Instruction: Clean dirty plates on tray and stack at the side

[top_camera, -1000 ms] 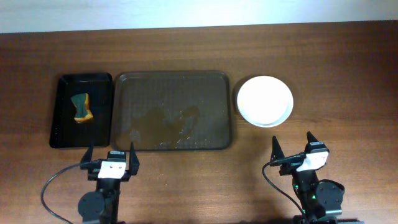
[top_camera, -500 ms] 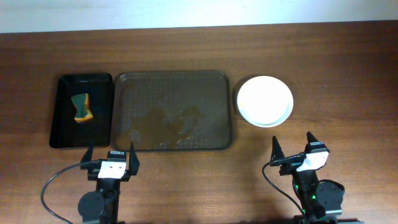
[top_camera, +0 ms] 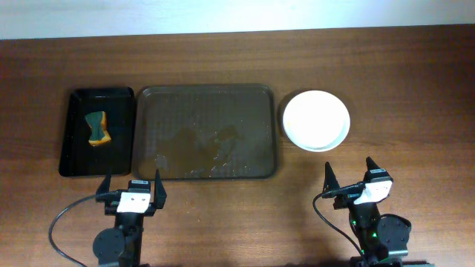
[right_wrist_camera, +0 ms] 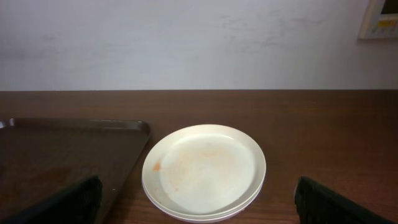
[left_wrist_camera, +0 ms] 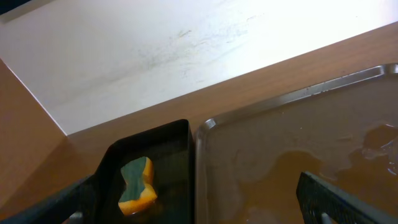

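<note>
The white plates (top_camera: pixel 317 120) lie stacked on the table just right of the dark brown tray (top_camera: pixel 205 93). In the right wrist view the top plate (right_wrist_camera: pixel 205 168) shows faint orange smears. The tray holds no plates and has wet patches; it also shows in the left wrist view (left_wrist_camera: pixel 261 109) and the right wrist view (right_wrist_camera: pixel 74 127). My left gripper (top_camera: pixel 131 189) is open and empty at the near table edge, in front of the tray's left corner. My right gripper (top_camera: pixel 350 178) is open and empty, in front of the plate stack.
A smaller black tray (top_camera: pixel 78 159) stands left of the brown tray and holds a green and orange sponge (top_camera: pixel 97 128), also seen in the left wrist view (left_wrist_camera: pixel 137 185). A white wall runs behind the table's far edge.
</note>
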